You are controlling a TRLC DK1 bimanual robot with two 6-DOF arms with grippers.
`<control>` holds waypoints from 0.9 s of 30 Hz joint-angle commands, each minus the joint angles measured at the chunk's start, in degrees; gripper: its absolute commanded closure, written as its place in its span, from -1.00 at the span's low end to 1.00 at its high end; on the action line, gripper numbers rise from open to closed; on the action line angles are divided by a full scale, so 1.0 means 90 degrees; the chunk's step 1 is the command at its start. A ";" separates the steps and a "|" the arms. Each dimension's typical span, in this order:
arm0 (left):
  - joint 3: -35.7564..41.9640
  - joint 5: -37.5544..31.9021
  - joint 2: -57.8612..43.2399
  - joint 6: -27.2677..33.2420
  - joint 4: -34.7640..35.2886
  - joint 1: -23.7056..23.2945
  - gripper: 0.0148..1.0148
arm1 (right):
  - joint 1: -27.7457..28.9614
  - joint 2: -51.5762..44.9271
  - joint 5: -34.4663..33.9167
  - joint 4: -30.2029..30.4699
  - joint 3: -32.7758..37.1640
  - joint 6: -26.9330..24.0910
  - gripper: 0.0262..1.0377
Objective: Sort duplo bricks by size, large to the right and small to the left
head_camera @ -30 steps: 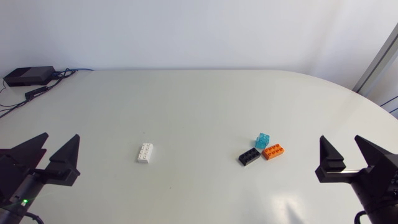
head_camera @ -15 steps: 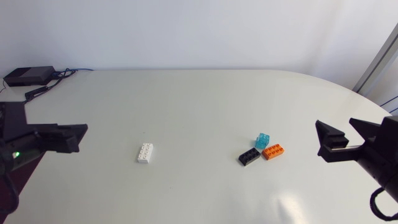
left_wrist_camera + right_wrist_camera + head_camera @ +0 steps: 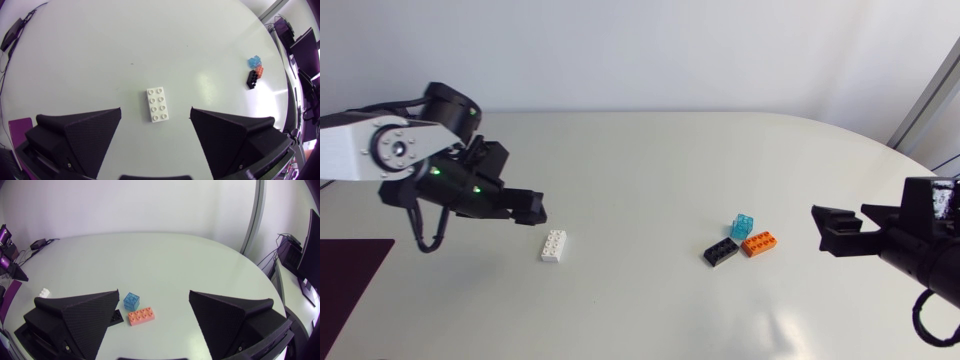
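**At the table's left, the left arm nears the white brick**

The left gripper [image 3: 532, 211], fingers apart, has swung in from the table [image 3: 640, 150] edge, just short of the white eight-stud brick [image 3: 553, 245]. The right gripper [image 3: 832, 232], also spread, nears the black brick [image 3: 721, 251], orange brick [image 3: 760, 242] and blue brick [image 3: 743, 225]. Nothing is held yet, so sorting is only starting.

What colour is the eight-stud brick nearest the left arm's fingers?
White; the brick shows best in the left wrist view.
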State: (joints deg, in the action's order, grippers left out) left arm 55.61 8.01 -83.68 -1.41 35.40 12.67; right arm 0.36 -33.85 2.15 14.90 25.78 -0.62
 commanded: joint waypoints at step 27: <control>0.0979 -0.1124 -0.2665 -0.0908 -0.0261 0.1015 0.38 | 0.0165 -0.0058 0.0064 0.0650 0.0153 -0.0165 -0.92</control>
State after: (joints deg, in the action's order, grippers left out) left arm 65.41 -2.92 -108.75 -7.62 33.95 20.97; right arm 1.26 -34.87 2.76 19.66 28.01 -1.28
